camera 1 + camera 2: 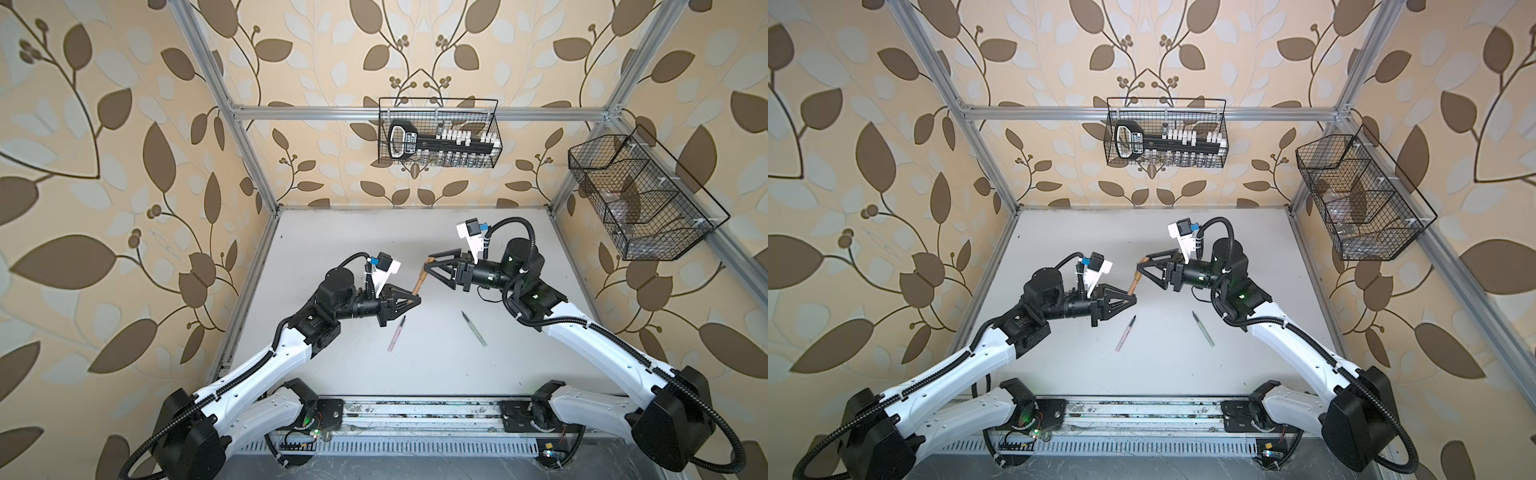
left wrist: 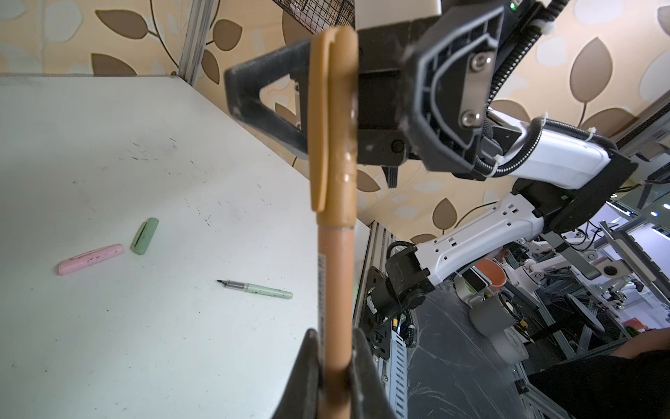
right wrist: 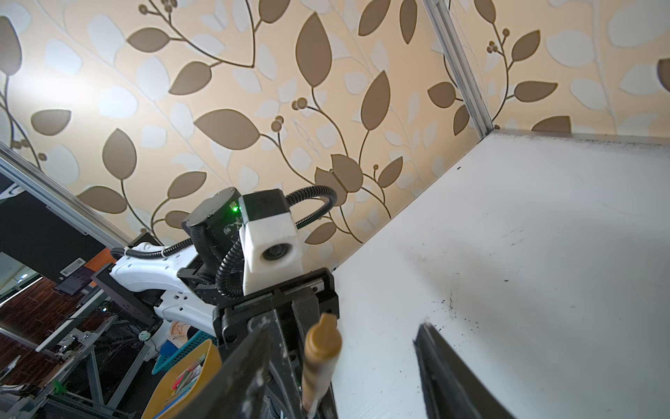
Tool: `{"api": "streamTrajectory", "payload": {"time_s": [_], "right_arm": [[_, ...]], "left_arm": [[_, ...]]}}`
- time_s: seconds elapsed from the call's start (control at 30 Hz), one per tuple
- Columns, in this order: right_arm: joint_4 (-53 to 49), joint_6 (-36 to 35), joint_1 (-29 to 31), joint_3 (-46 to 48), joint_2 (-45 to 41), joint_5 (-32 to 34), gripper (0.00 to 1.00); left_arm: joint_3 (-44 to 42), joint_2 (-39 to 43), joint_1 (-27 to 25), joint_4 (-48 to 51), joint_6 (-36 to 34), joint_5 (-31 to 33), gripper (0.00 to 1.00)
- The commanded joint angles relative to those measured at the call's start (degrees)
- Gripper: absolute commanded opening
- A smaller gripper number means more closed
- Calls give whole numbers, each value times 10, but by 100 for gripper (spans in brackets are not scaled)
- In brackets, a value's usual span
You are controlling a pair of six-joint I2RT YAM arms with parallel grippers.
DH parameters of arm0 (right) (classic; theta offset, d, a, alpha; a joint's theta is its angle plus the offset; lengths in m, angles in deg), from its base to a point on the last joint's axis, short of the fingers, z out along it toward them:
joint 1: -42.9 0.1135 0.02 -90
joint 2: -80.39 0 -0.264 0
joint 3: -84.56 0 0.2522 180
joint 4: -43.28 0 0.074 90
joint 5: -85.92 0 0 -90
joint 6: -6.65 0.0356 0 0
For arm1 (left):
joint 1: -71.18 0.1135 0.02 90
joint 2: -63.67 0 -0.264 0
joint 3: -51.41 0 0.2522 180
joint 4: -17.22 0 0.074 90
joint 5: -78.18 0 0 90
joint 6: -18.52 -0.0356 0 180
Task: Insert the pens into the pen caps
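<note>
left pen [image 1: 397, 333], right pen [image 1: 474, 329] — both on table [image 1: 415, 374]

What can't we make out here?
- Tip of the thin brown plastic pen: inside the stubby brown cap in every view; seating depth unclear.
- The stubby pale pink cap and pale green cap: seen only in the left wrist view, missing from both top views, likely under the right arm.
- The thin pale pink pen: in neither wrist view.
- Contents of the black wire side basket: too small behind mesh in both top views.

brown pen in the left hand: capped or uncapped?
Capped. Left wrist view: the rounded brown plastic cap sits over the tip end of the thin brown stick pen, rim against barrel, no dark tip showing.
</note>
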Motion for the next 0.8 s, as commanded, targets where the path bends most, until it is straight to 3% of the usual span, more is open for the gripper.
{"api": "streamTrajectory", "payload": {"time_s": [0.0,0.43,0.53,0.63,0.77], "right_arm": [[26,6,-3,-24,14,-14,63],[36,24,-1,-32,37,-39,32],[26,23,2,-25,37,-41,19],[10,18,8,-8,35,-46,0],[-23,0,22,0,36,-41,0]], "left_arm": [[6,12,-6,-9,-17,3,0],[11,7,-7,-14,-25,14,0],[16,5,-6,-16,-27,24,0],[41,6,-6,-76,-27,105,0],[111,-19,-6,-59,-78,83,0]]}}
